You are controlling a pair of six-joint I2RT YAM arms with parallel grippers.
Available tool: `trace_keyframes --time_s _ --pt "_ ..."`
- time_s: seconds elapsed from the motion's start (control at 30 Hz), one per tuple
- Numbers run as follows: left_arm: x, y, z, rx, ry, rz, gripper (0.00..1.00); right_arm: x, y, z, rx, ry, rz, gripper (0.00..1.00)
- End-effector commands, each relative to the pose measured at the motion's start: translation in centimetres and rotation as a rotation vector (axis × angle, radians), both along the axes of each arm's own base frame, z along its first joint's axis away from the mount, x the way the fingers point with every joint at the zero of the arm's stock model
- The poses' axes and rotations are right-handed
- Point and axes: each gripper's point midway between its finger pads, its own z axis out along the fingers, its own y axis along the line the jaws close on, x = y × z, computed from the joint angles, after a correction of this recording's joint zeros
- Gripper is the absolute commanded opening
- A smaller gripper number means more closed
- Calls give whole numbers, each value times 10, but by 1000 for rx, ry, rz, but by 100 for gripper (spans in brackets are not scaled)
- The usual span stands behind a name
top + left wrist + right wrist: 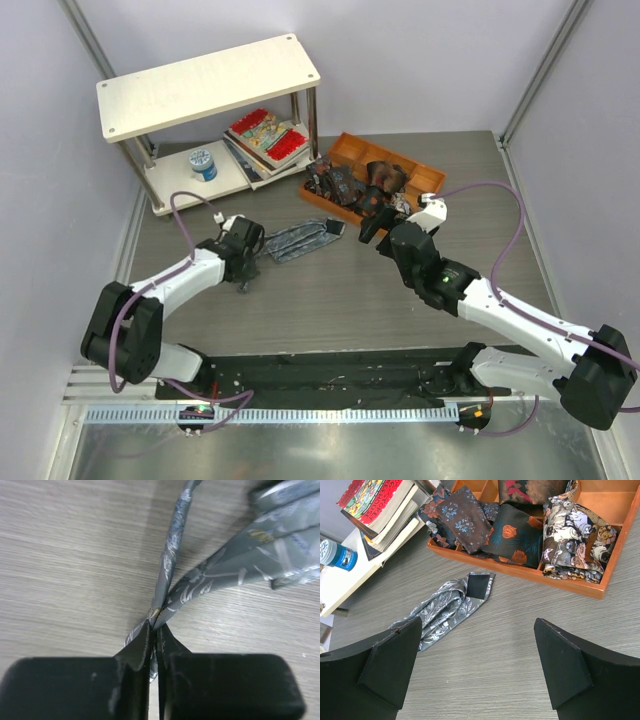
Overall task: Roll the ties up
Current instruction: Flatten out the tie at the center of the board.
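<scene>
I am pinching the grey tie (pixel 225 575) with my left gripper (pixel 154 630). The jaws are pressed together on a thin fold of its speckled fabric, with only that sliver of cloth between them. From the pinch, two bands of the tie are fanning out up and to the right across the wood-grain surface (pixel 330 300). The wrist view is so close that I cannot say which part of the tie I am holding; it may be the narrow end.

From above, the grey tie (pixel 300 240) is lying bunched in loose folds just right of my left gripper (pixel 245 280). It is sitting between my two arms and just short of the orange tray (pixel 345 145). Its end nearest the tray is showing a dark square patch (pixel 478 586).

My right gripper (pixel 477 625) is hanging over the surface with its jaws spread wide apart, gripping nothing. The grey tie is lying ahead of it and slightly to its left, and the tray's front wall (pixel 520 575) is beyond that.

Several dark printed ties (pixel 515 535) are sitting piled in the tray's compartments. To the tray's left, a small shelf unit (pixel 210 85) is carrying a stack of books (pixel 265 135) and a blue-and-white tub (pixel 203 163) on its lower board.
</scene>
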Motion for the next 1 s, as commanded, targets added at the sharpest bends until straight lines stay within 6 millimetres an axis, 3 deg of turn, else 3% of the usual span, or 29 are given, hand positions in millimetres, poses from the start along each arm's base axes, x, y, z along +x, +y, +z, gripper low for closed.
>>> trace_keyframes --time_s 0.0,0.2,0.33,0.5,0.57,0.6,0.83,0.97 --pt "12 3 52 73 -97 -2 0 2 -1 11 13 -33 -8 99" --pt "8 9 117 254 -216 -20 0 1 -3 12 13 -39 -11 100" --pt "-15 27 142 456 -232 -39 0 1 -5 13 17 -41 -13 100" --pt "-34 16 181 627 -377 -64 0 0 -1 10 26 -32 -4 100" --pt "-46 24 203 761 -423 -103 0 0 1 9 32 -28 2 100" --pt "-44 18 210 726 -472 -49 0 0 3 10 40 -30 13 100" --pt "-39 5 245 767 -541 -96 0 0 28 8 127 -4 92 99" --pt "-34 4 283 745 -612 -82 0 0 54 -6 180 75 161 100"
